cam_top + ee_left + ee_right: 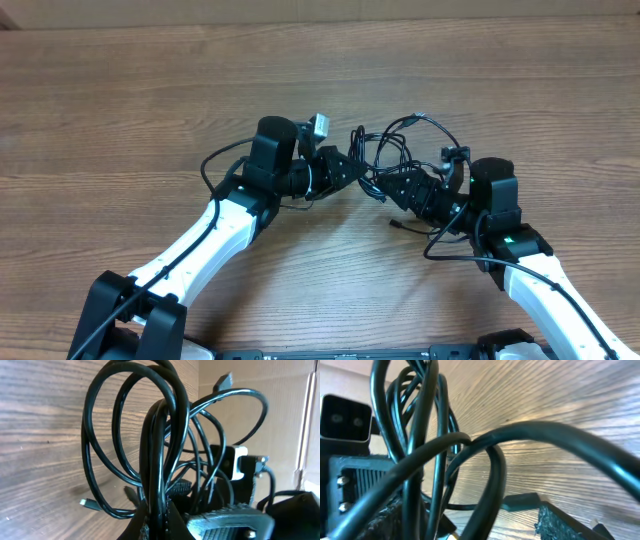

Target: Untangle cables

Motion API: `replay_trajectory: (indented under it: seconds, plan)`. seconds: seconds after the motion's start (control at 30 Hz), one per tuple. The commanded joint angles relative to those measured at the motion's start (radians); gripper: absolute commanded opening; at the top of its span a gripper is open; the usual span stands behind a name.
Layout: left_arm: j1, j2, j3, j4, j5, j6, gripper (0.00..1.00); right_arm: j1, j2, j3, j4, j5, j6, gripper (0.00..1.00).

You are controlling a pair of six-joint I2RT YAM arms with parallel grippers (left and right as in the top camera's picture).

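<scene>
The cables (386, 150) are a knot of thin black loops hanging between my two grippers above the wooden table. My left gripper (358, 172) is shut on a bunch of strands; in the left wrist view its jaws (162, 516) pinch them, and the loops (150, 435) fan out beyond. A silver-tipped plug (86, 503) dangles at the left. My right gripper (393, 188) faces it closely. In the right wrist view its fingers (470, 522) stand wide apart with several cable strands (430, 435) running loosely between them and a black plug (520, 501) behind.
The wooden table (120, 100) stretches all round. A loose plug end (397, 224) lies on the wood below the right gripper. The two wrists nearly touch; the right arm's camera block (235, 462) shows close behind the loops.
</scene>
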State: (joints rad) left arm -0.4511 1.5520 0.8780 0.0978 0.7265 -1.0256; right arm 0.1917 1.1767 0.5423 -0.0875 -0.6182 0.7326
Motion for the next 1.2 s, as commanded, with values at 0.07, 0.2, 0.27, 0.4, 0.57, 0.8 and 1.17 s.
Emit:
replay_trajectory:
  seconds: [0.07, 0.2, 0.27, 0.4, 0.57, 0.8, 1.17]
  plan:
    - [0.001, -0.03, 0.029, 0.012, 0.033, -0.192, 0.04, 0.006, 0.002, 0.02, -0.034, 0.082, -0.008, 0.75]
    - [0.006, -0.03, 0.029, 0.012, -0.004, -0.279, 0.04, 0.006, 0.002, 0.02, -0.036, 0.083, -0.008, 0.66]
    - [0.006, -0.03, 0.029, 0.012, -0.047, -0.302, 0.04, 0.006, 0.002, 0.02, -0.039, 0.083, -0.008, 0.61]
    - [0.006, -0.03, 0.029, 0.013, -0.137, -0.359, 0.04, 0.006, 0.002, 0.02, -0.049, 0.083, -0.008, 0.58]
    - [0.006, -0.03, 0.029, 0.048, -0.21, -0.397, 0.04, 0.006, 0.002, 0.02, -0.054, 0.083, -0.008, 0.54]
    - [0.005, -0.03, 0.029, 0.098, -0.194, -0.499, 0.04, 0.006, 0.002, 0.02, -0.053, 0.083, -0.008, 0.52]
    - [0.004, -0.03, 0.029, 0.099, -0.176, -0.376, 0.04, 0.006, 0.002, 0.02, -0.058, 0.082, -0.008, 0.51]
